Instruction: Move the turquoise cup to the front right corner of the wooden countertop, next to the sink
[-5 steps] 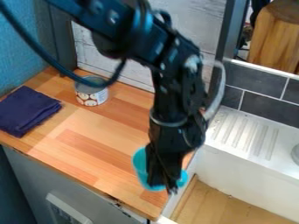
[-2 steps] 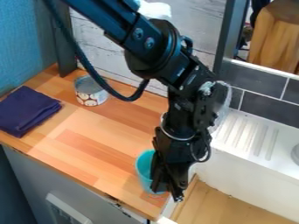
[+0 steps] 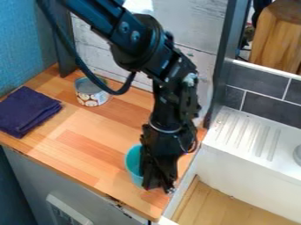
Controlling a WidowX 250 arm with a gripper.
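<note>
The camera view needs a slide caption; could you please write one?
Black gripper at a turquoise cup on a wooden counter, with a patterned can and a folded navy cloth.

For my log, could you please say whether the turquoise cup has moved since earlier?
Yes, the turquoise cup has shifted leftward in the view, away from the sink.

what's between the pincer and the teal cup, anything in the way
Nothing visible stands between them: the pincer is right by the teal cup, covering part of it from view, though whether they touch can't be told. The patterned can and dark folded cloth sit well off to the picture's upper left.
</note>
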